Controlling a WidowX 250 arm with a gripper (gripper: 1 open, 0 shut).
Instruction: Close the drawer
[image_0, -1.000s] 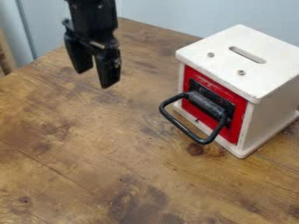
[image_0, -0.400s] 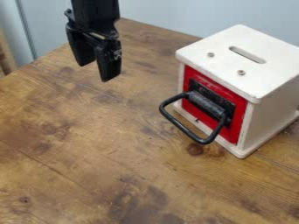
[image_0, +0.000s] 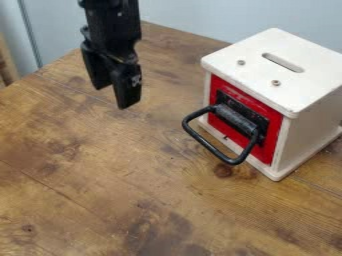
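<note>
A black robot gripper (image_0: 111, 80) hangs above the far left part of a worn wooden table (image_0: 94, 190), pointing straight down with its two fingers (image_0: 127, 88) spread apart and nothing between them. The tool sits well apart from the box to its right and touches nothing on the tabletop. Toward the right edge stands a small cream-white box (image_0: 297, 85), its top showing a narrow slot (image_0: 283, 64) and a couple of small dark marks. Set in the box's near-left face is the drawer (image_0: 254, 117), a red front panel that sits within the box's white frame. From it a large black loop handle (image_0: 222, 132) with rounded corners reaches out and down toward the table, its outer end in the air well above the wood.
</note>
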